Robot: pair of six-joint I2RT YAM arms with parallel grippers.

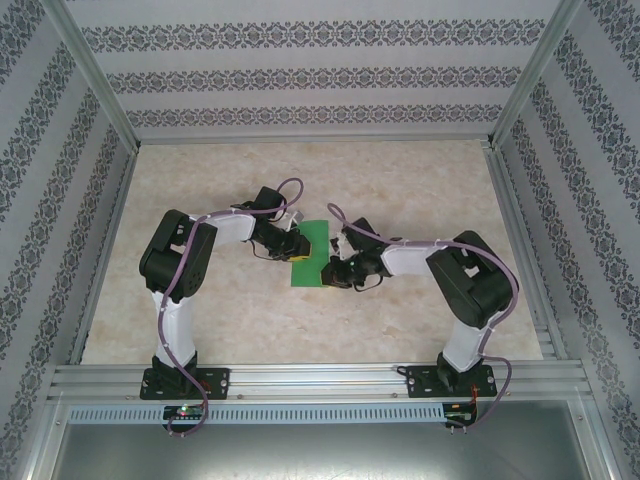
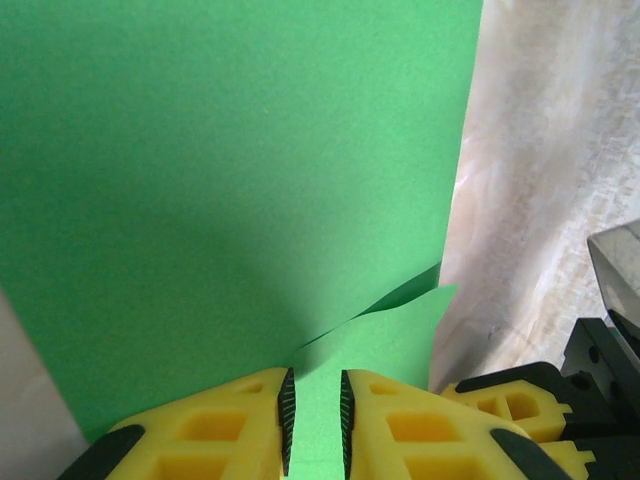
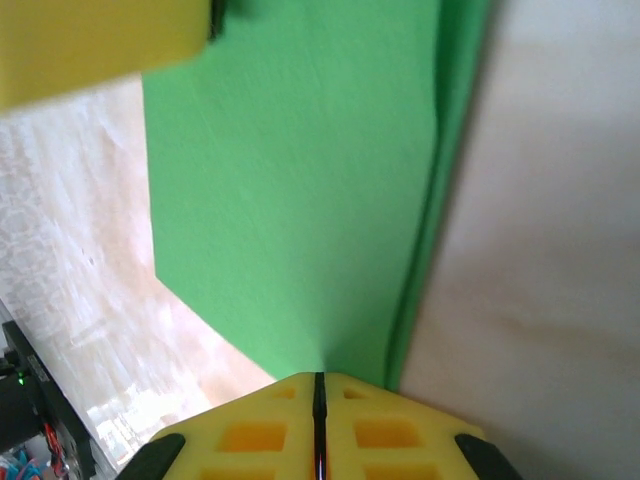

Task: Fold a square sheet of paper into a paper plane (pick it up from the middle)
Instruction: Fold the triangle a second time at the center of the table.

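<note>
Presently, left gripper fingers stand narrowly parted over the folded green paper; right gripper is shut over its creased edge.

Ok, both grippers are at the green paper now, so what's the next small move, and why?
Probably close the left gripper on the square sheet of paper. Its jaws stand slightly apart with green paper between them, and a folded layer gapes just ahead of them, while the right gripper looks shut over the opposite edge. Pinching first should hold the fold.
</note>
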